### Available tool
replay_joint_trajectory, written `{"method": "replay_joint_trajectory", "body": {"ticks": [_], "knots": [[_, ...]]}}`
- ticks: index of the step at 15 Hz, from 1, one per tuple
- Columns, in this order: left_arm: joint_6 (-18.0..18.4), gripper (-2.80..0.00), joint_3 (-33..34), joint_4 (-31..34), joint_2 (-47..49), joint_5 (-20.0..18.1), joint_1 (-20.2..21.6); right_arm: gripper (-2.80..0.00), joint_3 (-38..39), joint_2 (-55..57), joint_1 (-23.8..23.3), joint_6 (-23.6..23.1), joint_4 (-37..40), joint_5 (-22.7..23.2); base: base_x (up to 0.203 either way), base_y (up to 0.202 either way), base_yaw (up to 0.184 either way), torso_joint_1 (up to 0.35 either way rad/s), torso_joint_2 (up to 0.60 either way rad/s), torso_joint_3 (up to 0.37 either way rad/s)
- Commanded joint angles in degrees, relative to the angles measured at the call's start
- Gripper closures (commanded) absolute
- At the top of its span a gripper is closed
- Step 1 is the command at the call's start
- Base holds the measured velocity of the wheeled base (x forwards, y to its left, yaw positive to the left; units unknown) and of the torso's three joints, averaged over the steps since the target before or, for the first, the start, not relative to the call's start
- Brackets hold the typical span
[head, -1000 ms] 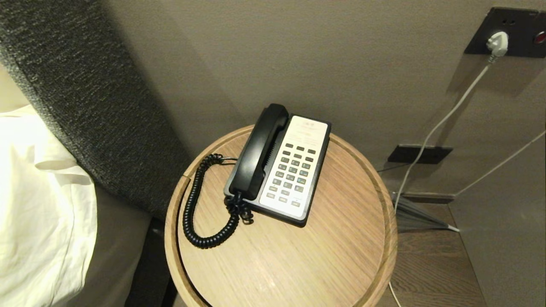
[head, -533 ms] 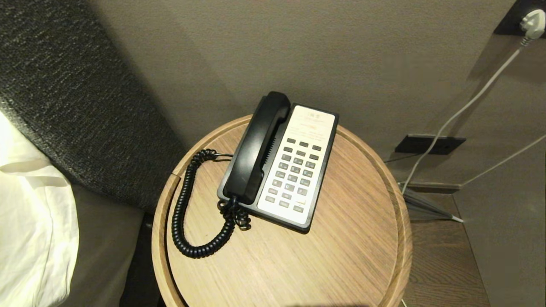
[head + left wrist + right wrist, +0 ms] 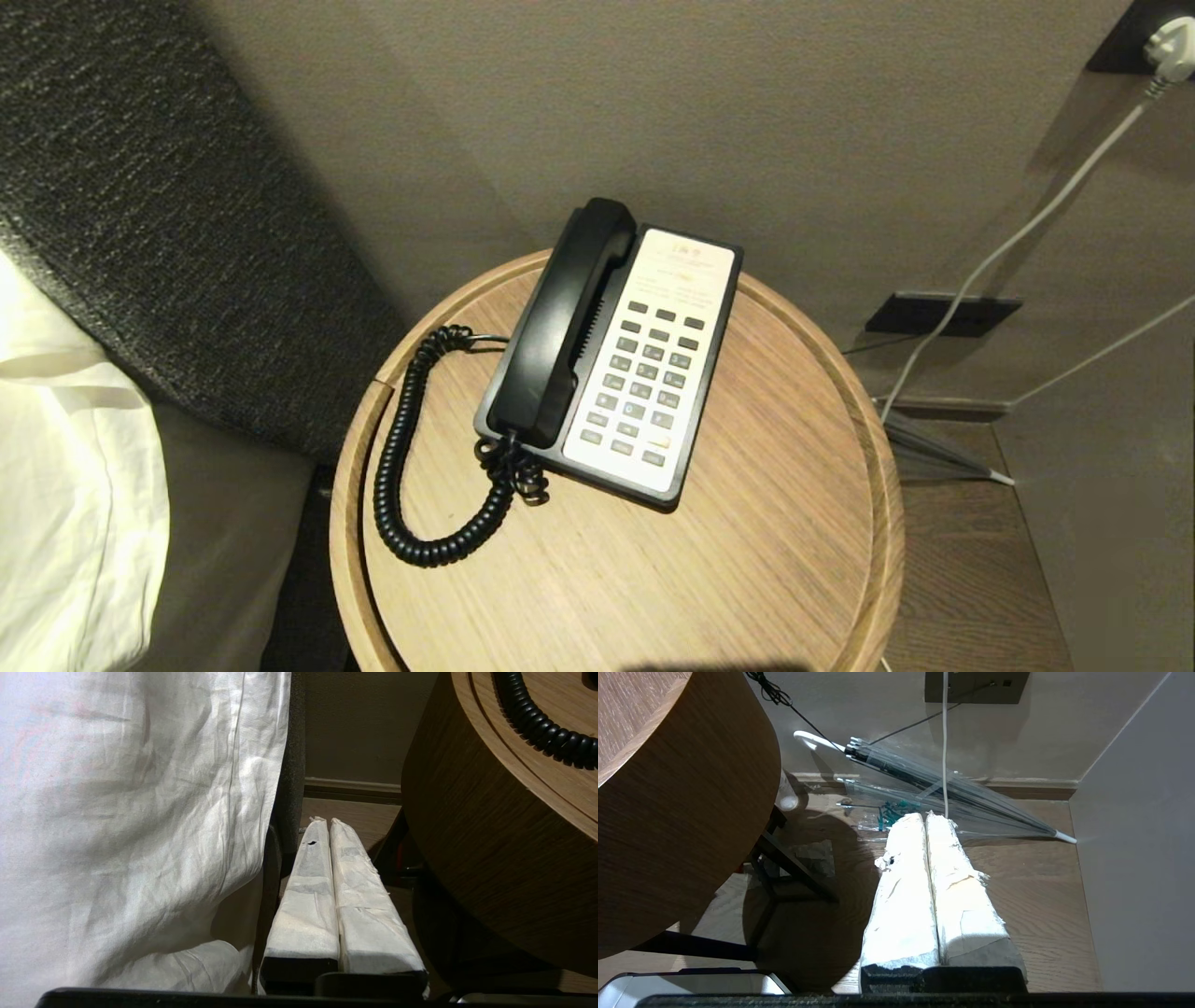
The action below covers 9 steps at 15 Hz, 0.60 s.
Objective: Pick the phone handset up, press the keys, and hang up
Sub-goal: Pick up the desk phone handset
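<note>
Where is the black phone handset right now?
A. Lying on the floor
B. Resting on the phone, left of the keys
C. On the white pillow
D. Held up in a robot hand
B: the phone handset lies in its cradle on the phone, just left of the keys, with no hand near it.

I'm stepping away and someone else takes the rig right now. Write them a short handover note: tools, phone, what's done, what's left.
Left tool: shut, empty, hanging low between the white bedding and the side of the round wooden table.
Right tool: shut, empty, low over the floor beside the table, near a clear umbrella.
Phone handset: on its cradle, on the left side of the phone; its coiled cord loops over the tabletop.
Keys: on the cream faceplate, unobstructed.
Done: nothing on the phone yet.
Left: lift the handset, press the keys, hang up.
</note>
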Motion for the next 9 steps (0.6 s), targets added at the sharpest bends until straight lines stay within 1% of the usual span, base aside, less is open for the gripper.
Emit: {"method": "replay_joint_trajectory", "body": {"ticks": [1, 2, 4, 6, 9], "knots": [[0.54, 0.0, -0.79, 0.94, 0.25, -0.99, -0.02, 0.0, 1.23, 0.08, 0.01, 0.0, -0.03, 0.1, 0.0, 0.0, 0.0, 0.0, 0.0, 0.0], [1.22, 0.0, -5.97, 3.37, 1.82, -2.74, -0.03, 0.0, 1.23, 0.08, 0.01, 0.0, -0.03, 0.01, 0.0, 0.0, 0.0, 0.0, 0.0, 0.0], [1.72, 0.0, -18.51, 10.65, 10.39, -5.3, -0.01, 0.0, 1.23, 0.08, 0.01, 0.0, -0.03, 0.02, 0.0, 0.0, 0.0, 0.0, 0.0, 0.0], [1.36, 0.0, -29.74, 15.03, 24.5, -7.13, -0.06, 0.0, 1.23, 0.08, 0.01, 0.0, -0.03, 0.1, 0.0, 0.0, 0.0, 0.0, 0.0, 0.0], [0.31, 0.0, -50.24, 19.78, 46.77, -13.89, -0.38, 0.0, 1.23, 0.08, 0.01, 0.0, -0.03, 0.1, 0.0, 0.0, 0.0, 0.0, 0.0, 0.0]]}}
